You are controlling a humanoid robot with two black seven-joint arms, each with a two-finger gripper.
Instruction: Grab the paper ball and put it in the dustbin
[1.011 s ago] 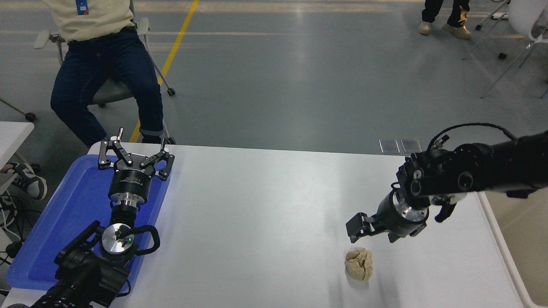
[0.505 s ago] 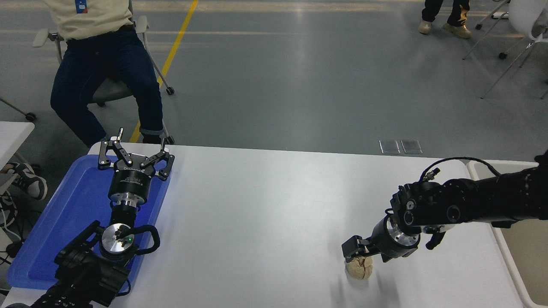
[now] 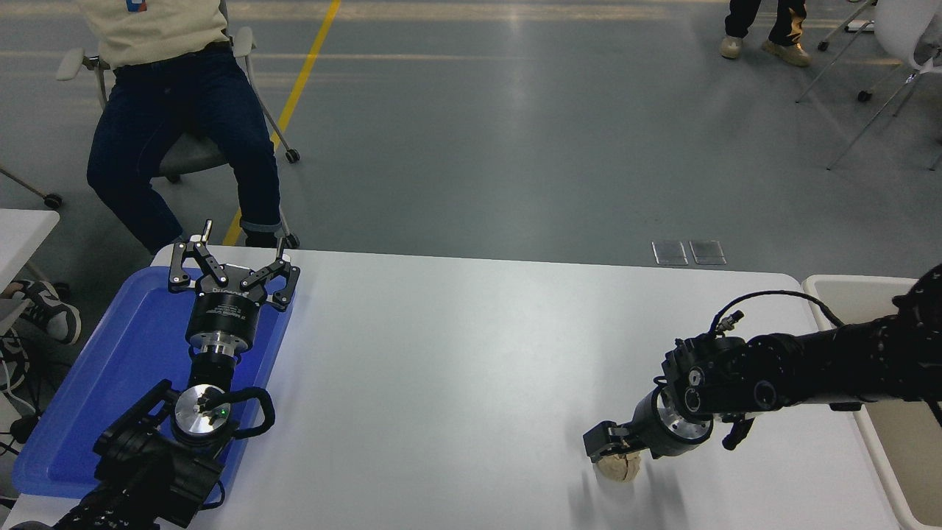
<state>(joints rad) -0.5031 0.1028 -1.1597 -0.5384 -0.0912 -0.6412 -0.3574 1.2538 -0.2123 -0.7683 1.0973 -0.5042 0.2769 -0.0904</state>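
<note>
The right gripper (image 3: 614, 450) has dropped lower than a second ago onto the paper ball (image 3: 618, 467) at the white table's (image 3: 456, 368) near right (jaw state unclear); the dustbin (image 3: 846, 288) sits right. The left gripper (image 3: 232, 259), jaws apart, is parked over the blue tray (image 3: 110, 368).

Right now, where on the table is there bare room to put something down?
The wide middle of the table is bare, between the blue tray and the right gripper. Crowded spots: the paper ball under that gripper, and the tray under the parked left gripper.
</note>
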